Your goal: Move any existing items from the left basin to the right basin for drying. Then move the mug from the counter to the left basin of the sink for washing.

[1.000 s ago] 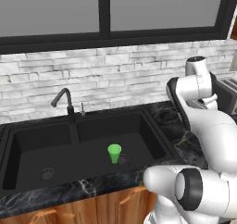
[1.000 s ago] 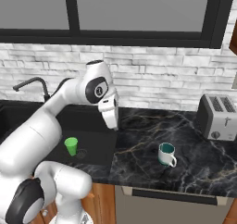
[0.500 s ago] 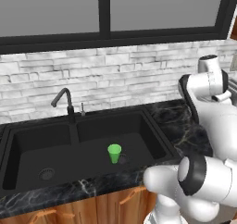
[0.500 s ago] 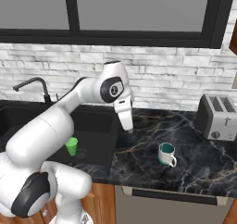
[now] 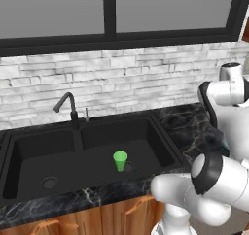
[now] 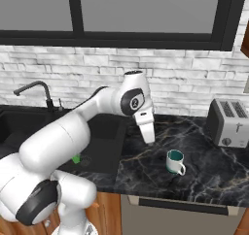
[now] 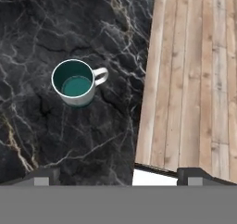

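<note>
Hovering: the pincer (image 6: 150, 141) hung above the glossy black marble counter with pale veins (image 6: 204, 156), up and to the left of the small white mug with a teal inside and looped handle (image 6: 175, 161) in the right base view, well apart from it.
Pincer state: fingers spread wide in the hand view, one dark tip (image 7: 44, 176) at each lower corner, nothing between them.
Mug position: upright on the counter near its front edge, handle (image 7: 101, 76) pointing toward the wooden floor side in the hand view; off-centre, up and left of the gap between the tips.
Step in hand, my read: lining up on the mug, since the cup already looked moved.
Doing it well, my read: the hand needed to shift until the mug sat between the tips, then drop straight, pinching the rim wall opposite the handle so the loop would not foul a finger; a tilted descent risked tipping it.
Right basin (image 5: 146, 142): held the small bright green tapered cup (image 5: 120, 160), upright, just beside the round drain.
Left basin (image 5: 34, 156): bare black tub, only its round drain (image 5: 48, 182) showing; ready for the mug.
Mug contents: teal interior, apparently nothing inside.
Bystander: silver two-slot toaster (image 6: 227, 123) at the counter's far right, well apart from the mug.
</note>
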Robot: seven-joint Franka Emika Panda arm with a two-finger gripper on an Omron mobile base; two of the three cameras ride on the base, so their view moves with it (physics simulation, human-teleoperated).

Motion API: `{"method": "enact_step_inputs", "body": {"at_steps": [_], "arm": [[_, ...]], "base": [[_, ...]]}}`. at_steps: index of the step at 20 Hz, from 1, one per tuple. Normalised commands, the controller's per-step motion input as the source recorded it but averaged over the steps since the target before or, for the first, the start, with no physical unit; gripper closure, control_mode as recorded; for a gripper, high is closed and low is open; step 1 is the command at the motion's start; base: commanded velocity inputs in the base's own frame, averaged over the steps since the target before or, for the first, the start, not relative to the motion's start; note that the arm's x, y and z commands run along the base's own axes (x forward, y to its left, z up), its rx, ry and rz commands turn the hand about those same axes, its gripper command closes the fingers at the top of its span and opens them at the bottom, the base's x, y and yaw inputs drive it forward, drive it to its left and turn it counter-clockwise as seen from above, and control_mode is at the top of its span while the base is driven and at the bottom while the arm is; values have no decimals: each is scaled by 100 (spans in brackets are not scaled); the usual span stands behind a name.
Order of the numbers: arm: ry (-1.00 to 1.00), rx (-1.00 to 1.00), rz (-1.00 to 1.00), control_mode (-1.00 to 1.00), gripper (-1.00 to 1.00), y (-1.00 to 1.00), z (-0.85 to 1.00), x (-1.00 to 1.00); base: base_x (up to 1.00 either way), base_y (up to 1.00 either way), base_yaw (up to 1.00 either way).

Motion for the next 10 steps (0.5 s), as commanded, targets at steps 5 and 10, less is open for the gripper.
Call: {"method": "enact_step_inputs", "body": {"at_steps": [5,10], "arm": [[-7,7,5,-100,-100,-36,-25,0],[-3,5,6,-100,-100,-31,-9,10]], "base": [[0,0,0],[0,0,0]]}}
